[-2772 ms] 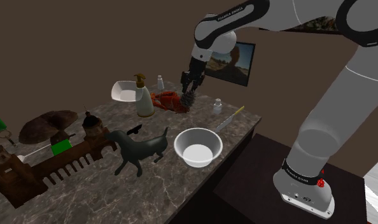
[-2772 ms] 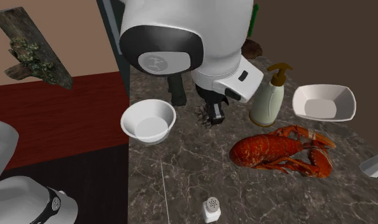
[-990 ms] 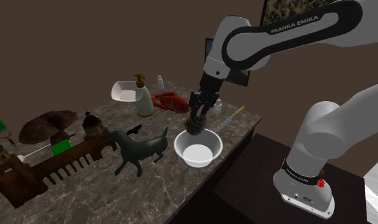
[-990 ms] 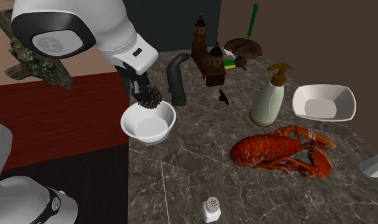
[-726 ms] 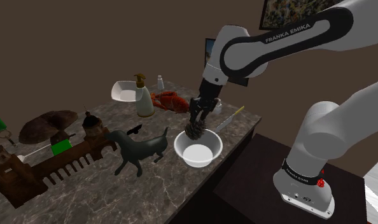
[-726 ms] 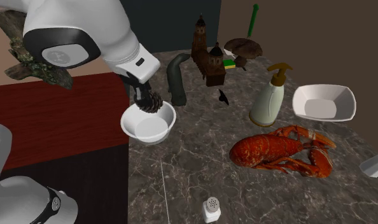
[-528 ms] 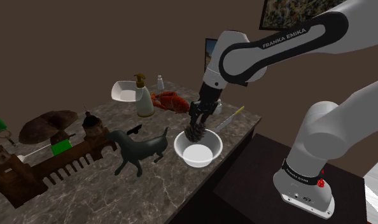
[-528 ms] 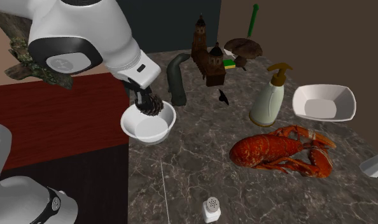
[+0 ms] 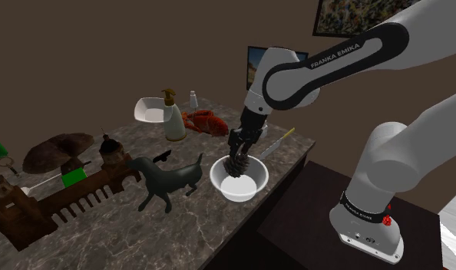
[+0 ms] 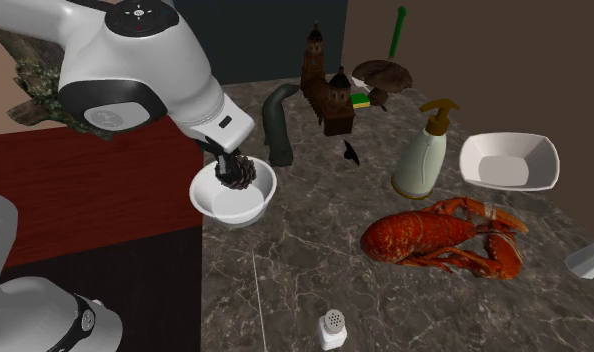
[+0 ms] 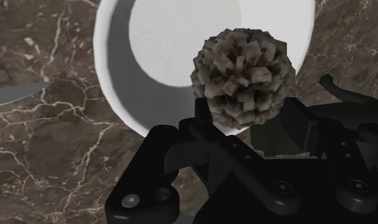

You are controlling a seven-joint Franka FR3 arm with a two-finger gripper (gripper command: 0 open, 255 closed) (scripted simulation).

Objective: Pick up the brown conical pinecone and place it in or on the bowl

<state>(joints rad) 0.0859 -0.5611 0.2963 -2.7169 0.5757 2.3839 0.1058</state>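
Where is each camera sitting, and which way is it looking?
Shoulder view: beside the stand, looking down across the marble table; the arm reaches to the bowl.
Second exterior view: over the lobster end, facing back along the table; arm and base at its left.
Wrist view: on the hand, looking past the gripper at the pinecone.
Shared: all show pinecone and bowl.

The scaly brown pinecone (image 11: 244, 76) hangs low over the round white bowl (image 11: 114, 83), near its rim.
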